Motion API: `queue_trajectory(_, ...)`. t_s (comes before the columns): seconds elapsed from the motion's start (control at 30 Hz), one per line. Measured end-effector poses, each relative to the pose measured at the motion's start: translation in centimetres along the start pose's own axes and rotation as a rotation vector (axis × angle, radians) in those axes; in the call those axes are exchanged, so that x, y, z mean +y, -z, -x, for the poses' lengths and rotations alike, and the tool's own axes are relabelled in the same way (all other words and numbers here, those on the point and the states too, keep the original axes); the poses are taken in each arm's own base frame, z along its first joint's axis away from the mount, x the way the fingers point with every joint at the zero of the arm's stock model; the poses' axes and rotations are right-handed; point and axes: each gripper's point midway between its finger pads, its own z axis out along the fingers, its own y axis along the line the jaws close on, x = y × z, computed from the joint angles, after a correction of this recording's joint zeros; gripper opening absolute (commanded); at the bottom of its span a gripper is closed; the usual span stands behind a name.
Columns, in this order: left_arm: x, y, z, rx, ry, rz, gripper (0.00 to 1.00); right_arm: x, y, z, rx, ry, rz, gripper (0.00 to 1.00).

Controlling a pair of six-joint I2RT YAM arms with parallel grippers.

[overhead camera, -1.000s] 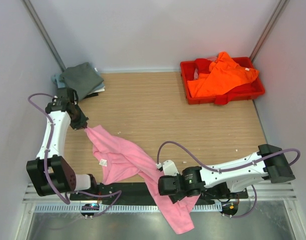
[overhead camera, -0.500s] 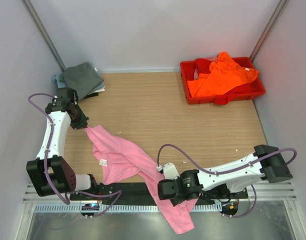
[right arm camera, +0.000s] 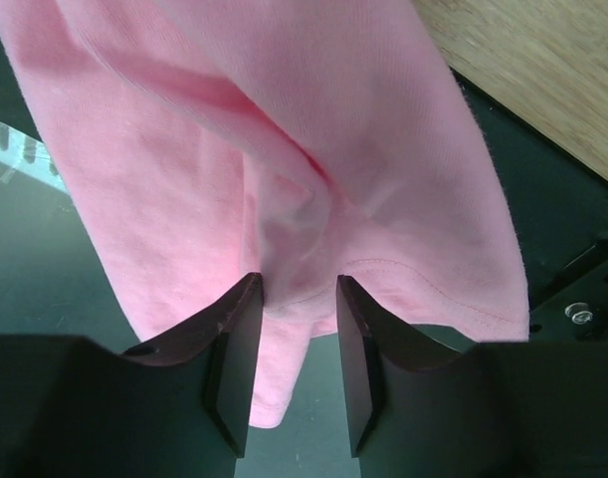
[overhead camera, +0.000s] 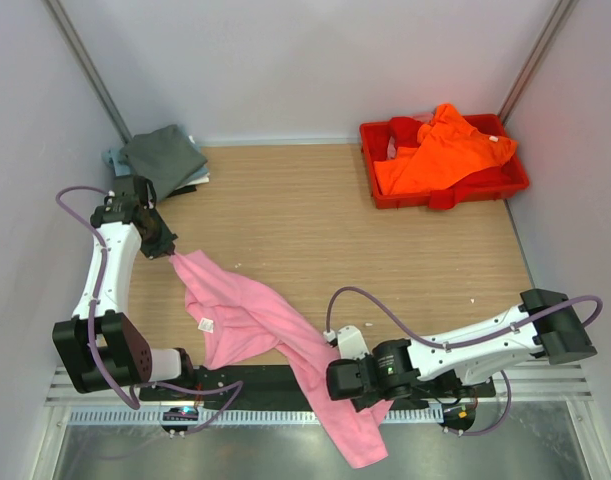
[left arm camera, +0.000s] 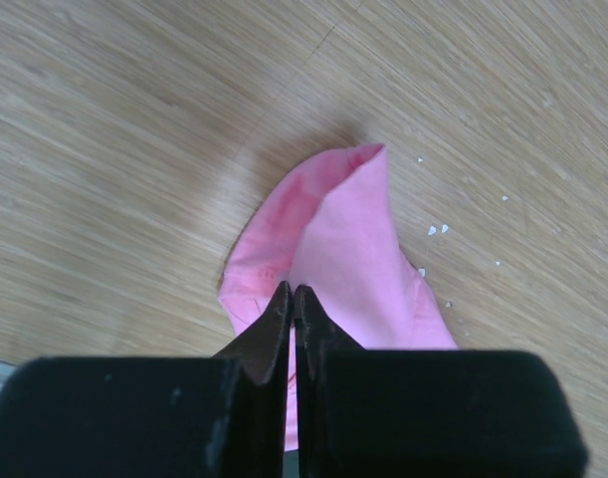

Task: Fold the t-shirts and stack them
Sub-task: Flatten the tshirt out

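A light pink t-shirt lies crumpled from the left of the wooden table to over the near edge. My left gripper is shut on its far corner; in the left wrist view the fingers pinch the pink cloth. My right gripper is at the near edge over the hanging part. Its jaws stand apart with a fold of pink cloth between them. An orange t-shirt lies in the red tray. A dark grey t-shirt lies folded at the far left on a pale blue-grey one.
The red tray stands at the far right corner. Grey walls close the table on three sides. A black base plate and a metal rail run along the near edge, with dark floor below the hanging cloth.
My right gripper has shifted slightly right and toward the near edge, and its jaws have narrowed around the pink fold. The left arm and its held corner have not moved.
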Motion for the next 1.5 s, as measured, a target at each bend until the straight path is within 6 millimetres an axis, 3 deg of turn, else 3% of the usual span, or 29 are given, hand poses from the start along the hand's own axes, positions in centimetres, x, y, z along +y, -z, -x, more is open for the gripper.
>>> queue_trajectory(0.33,0.0,0.0,0.0,0.0,0.0,0.0,0.0,-0.6,-0.7,-0.5,0.007,-0.011,-0.01,0.27)
queue_trajectory(0.47,0.0,0.1,0.0,-0.003,0.0,-0.002,0.0,-0.6,-0.7,-0.5,0.008,-0.017,-0.012,0.11)
queue_trajectory(0.5,0.0,0.1,0.0,-0.005,0.0,-0.003,0.0,-0.7,-0.7,-0.5,0.007,-0.019,-0.012,0.02)
queue_trajectory(0.7,-0.2,0.5,0.0,-0.013,0.001,-0.018,0.0,-1.7,1.0,0.7,-0.064,-0.049,-0.032,0.01)
queue_trajectory(0.87,-1.1,2.5,0.0,-0.046,0.001,-0.092,0.0,-1.5,6.4,4.9,-0.252,-0.12,0.038,0.01)
queue_trajectory(0.93,-1.7,4.1,0.3,-0.082,-0.001,-0.137,0.0,-1.4,9.5,7.0,-0.343,-0.152,0.065,0.01)
queue_trajectory(1.17,-4.2,12.1,2.9,-0.293,-0.02,-0.327,0.0,-2.8,19.2,14.6,-0.661,-0.256,0.076,0.01)
queue_trajectory(1.33,-5.7,17.1,3.7,-0.415,-0.047,-0.455,0.0,-7.1,24.3,20.6,-0.815,-0.306,-0.06,0.01)
queue_trajectory(1.5,-6.6,20.1,4.1,-0.491,-0.072,-0.535,0.0,-12.4,25.9,26.3,-0.835,-0.344,-0.306,0.01)
